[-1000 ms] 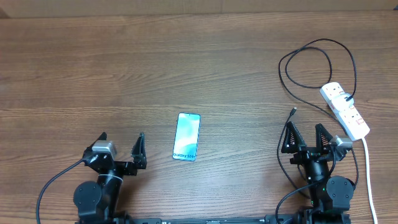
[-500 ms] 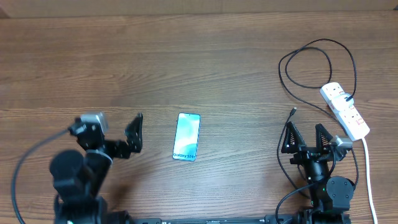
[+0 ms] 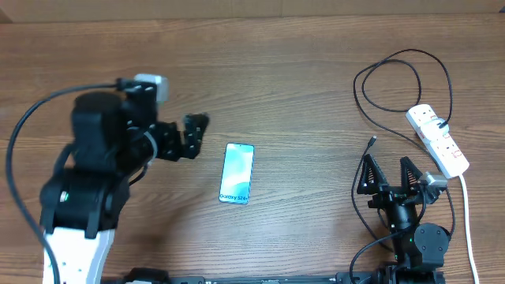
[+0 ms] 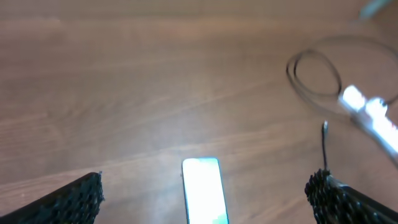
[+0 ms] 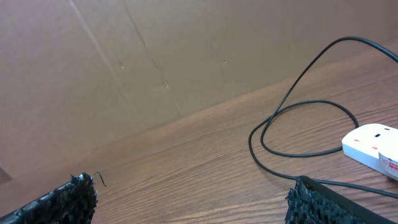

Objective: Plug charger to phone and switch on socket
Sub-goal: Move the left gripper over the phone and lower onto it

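The phone (image 3: 237, 173) lies flat at the table's middle, screen up; it also shows low in the blurred left wrist view (image 4: 204, 199). The black charger cable (image 3: 394, 79) loops at the right, its plug sits in the white socket strip (image 3: 438, 140), and its connector tip (image 3: 372, 142) lies loose on the table. My left gripper (image 3: 189, 136) is open and empty, raised to the left of the phone; the phone shows between its fingers (image 4: 202, 205). My right gripper (image 3: 388, 175) is open and empty at the front right, just below the connector tip. The right wrist view shows the cable (image 5: 292, 112) and strip (image 5: 373, 142).
The strip's thick white cord (image 3: 467, 221) runs down the right edge of the table. A brown cardboard wall (image 5: 124, 62) stands behind the table. The table is bare brown wood (image 3: 260, 71).
My left arm has risen from its rest spot at the front left and swung forward and right, toward the phone. The right arm, phone, cable and strip have not moved.
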You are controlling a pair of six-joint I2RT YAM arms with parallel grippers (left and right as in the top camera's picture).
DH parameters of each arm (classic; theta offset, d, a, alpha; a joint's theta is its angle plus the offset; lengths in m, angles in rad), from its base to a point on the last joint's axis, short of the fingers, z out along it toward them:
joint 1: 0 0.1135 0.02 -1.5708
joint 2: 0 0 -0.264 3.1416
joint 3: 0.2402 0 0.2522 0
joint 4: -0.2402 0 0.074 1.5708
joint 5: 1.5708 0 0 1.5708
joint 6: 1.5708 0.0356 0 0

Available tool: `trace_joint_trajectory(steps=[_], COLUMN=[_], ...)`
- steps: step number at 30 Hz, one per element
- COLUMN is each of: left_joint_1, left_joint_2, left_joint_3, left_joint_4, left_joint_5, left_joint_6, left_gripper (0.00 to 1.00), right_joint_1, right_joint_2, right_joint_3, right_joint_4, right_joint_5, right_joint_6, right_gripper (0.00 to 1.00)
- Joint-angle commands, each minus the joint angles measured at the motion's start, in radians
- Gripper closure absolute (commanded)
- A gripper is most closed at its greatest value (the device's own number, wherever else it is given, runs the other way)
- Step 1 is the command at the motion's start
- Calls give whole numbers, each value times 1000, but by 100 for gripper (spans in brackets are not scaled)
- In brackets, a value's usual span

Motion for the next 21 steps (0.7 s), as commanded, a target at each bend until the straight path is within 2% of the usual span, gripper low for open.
trace_joint_trajectory(steps=[1,9,16,21], left_joint_1=[-104,-256,-265,-265], left_joint_2=[97,275,412,503], left_joint_3=[97,129,128,128], left_joint_4=[-74,-196,-201,-240], left_joint_5=[-124,-180,-66,-47], left_joint_6=[26,6,-1,0], left_gripper=[0,0,1,0], right_joint_1=[3,3,3,3], right_joint_2=[-8,-8,-8,-8], right_joint_3=[-11,-11,-11,-11], right_joint_4=[6,6,6,6], right_joint_5=[-2,-2,-2,-2], right_joint_6=[3,3,3,3], right_gripper=[0,0,0,0])
